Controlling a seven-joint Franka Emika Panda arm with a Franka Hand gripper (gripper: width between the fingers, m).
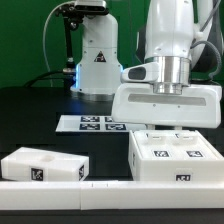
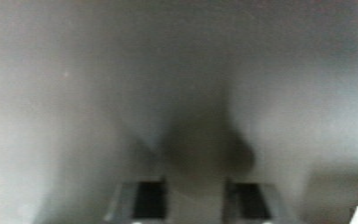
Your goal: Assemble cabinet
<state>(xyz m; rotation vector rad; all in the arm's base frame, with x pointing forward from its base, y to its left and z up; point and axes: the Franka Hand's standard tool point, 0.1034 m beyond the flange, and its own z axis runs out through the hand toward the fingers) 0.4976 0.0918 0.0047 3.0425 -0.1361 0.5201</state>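
The cabinet box (image 1: 172, 157) is a large white box with square tags on its top, at the exterior view's lower right. A matching white block (image 1: 42, 166) with tags lies at the lower left. My gripper (image 1: 165, 127) is slanting down on the box's far edge, its fingertips hidden behind that edge. In the wrist view a blurred white surface (image 2: 176, 90) fills the picture at very close range. The two dark fingers (image 2: 149, 200) stand partly closed with white plastic between them, so the gripper (image 2: 197, 200) looks to be closing on part of the cabinet box.
The marker board (image 1: 95, 123) lies flat on the black table behind the box. The white robot base with blue light (image 1: 95, 60) stands at the back. A long white strip (image 1: 70, 196) runs along the front edge.
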